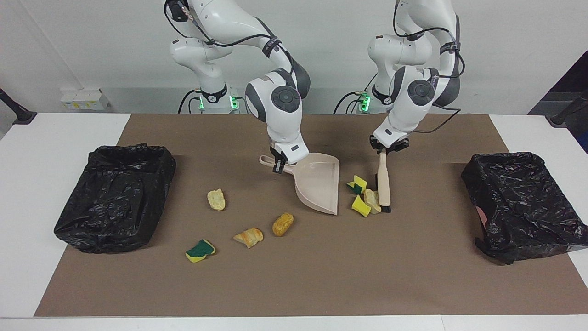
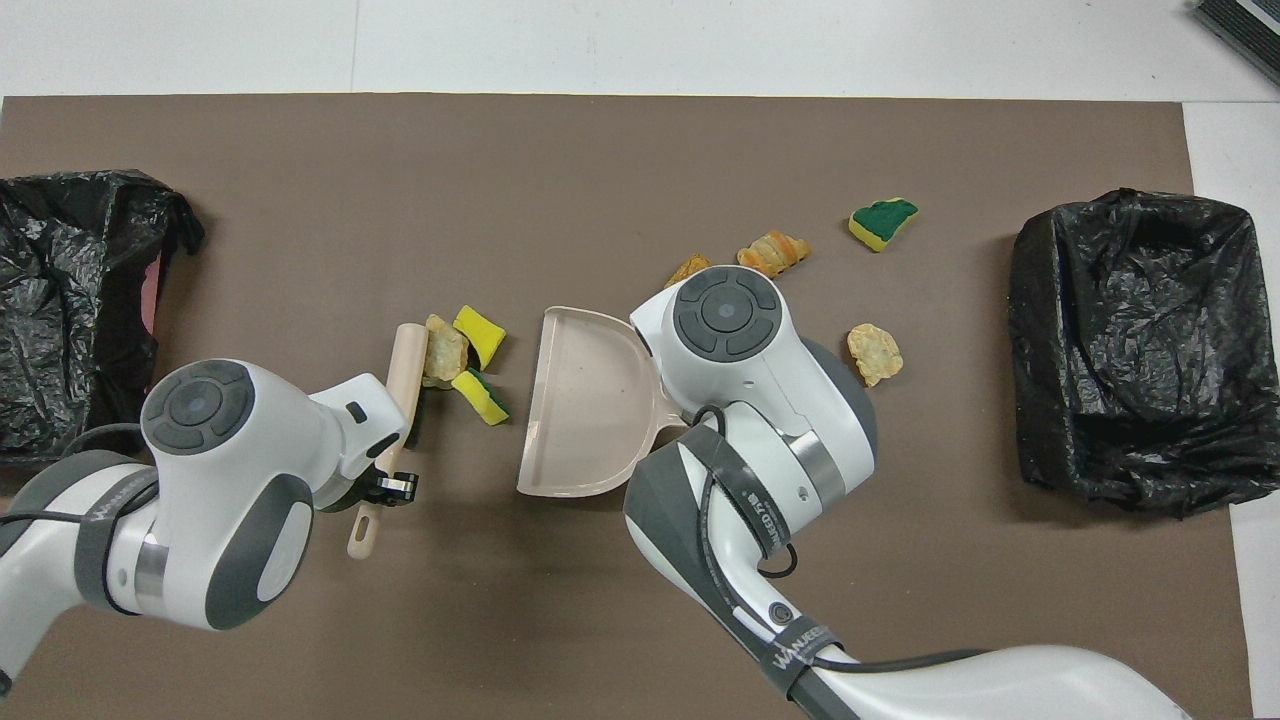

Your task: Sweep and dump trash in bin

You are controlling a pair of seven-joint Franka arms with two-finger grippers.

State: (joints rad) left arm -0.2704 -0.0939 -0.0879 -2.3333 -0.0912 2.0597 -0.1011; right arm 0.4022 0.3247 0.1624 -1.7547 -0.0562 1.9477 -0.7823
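Left gripper point(image 1: 382, 151), jaws clamped on the brush point(image 1: 384, 185), could scatter the nearby scraps point(image 1: 364, 198) past the dustpan point(image 1: 319, 185) gripped by the right gripper point(image 1: 279, 166).

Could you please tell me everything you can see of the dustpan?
The dustpan is beige, apparently smooth plastic, with a wide flat tray, a raised back wall and a short handle ending in a hanging loop. It sits mid-table on the brown mat, its open mouth turned toward the left arm's end. The right gripper is shut on its handle. The tray looks empty; the nearest scraps lie just off its mouth, not touching.
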